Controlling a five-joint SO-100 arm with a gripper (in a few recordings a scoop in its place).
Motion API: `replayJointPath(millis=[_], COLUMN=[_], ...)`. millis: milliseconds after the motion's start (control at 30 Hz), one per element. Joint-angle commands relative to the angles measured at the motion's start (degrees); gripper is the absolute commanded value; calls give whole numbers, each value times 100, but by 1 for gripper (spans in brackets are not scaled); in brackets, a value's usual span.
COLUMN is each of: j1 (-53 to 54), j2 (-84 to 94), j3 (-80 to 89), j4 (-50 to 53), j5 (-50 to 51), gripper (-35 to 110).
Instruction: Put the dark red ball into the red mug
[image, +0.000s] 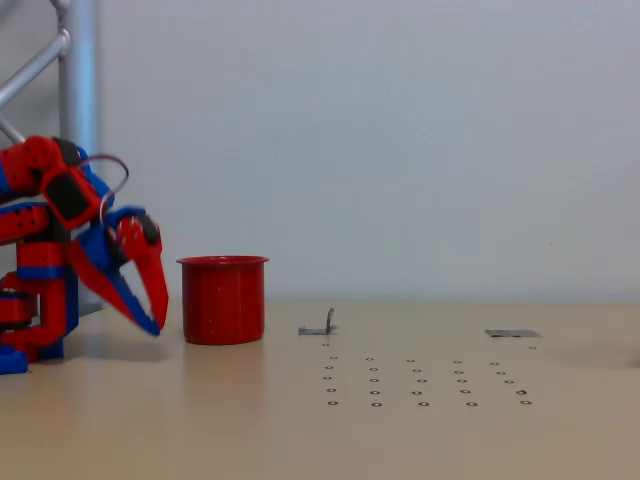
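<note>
Red mug (223, 299) stands upright on the beige desk (400, 430), just right of the red-and-blue tool (155, 325). Tool points down, jaws nearly together, holding nothing. Plain white wall (400, 130) behind; small dark holes (420, 385) dot the desk.

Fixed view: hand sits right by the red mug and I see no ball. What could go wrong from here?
The hand hangs low, just left of the red mug; a sideways swing could knock the mug over. Its fingers look nearly closed with nothing between them, so there may be nothing to drop in.
</note>
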Motion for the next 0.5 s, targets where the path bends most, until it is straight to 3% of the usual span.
replayJointPath(millis=[0,467], j1=[-114,-211], j2=[413,413], j3=[-79,633], j4=[-62,-237], j5=[176,-281], gripper=[-2,-2])
